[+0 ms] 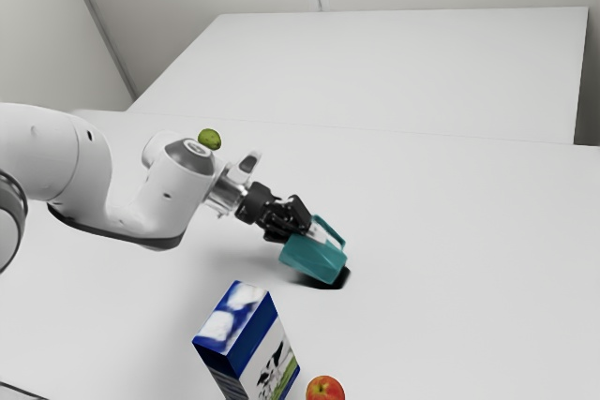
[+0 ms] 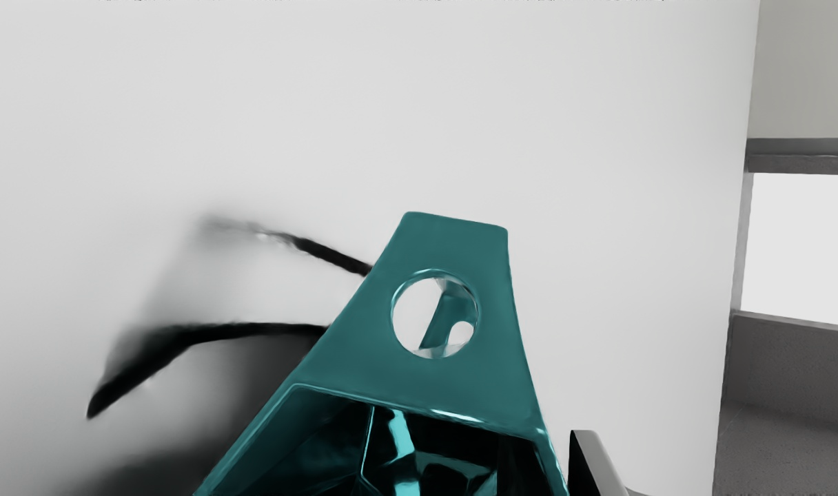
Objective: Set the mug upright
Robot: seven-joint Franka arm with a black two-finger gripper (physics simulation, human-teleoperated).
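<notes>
At the exterior view's centre, the gripper [image 1: 298, 222] is up against the teal mug [image 1: 313, 258], at its upper end. The mug is tilted, not upright, with its handle [image 1: 328, 230] on the upper side and a dark shadow below; whether it touches the table is unclear. In the wrist view the mug [image 2: 453, 386] stands close before the hand, its hollow inside facing the camera and a round hole in its handle beyond. Part of the gripper [image 2: 596, 463] shows beside the mug's rim. How it holds the mug is hidden.
In the exterior view, a blue and white milk carton [image 1: 246, 339] stands near the mug, toward the front, with a red apple [image 1: 325, 390] beside it. A green fruit [image 1: 209, 139] lies behind the arm. All are on the white table [image 1: 450, 259].
</notes>
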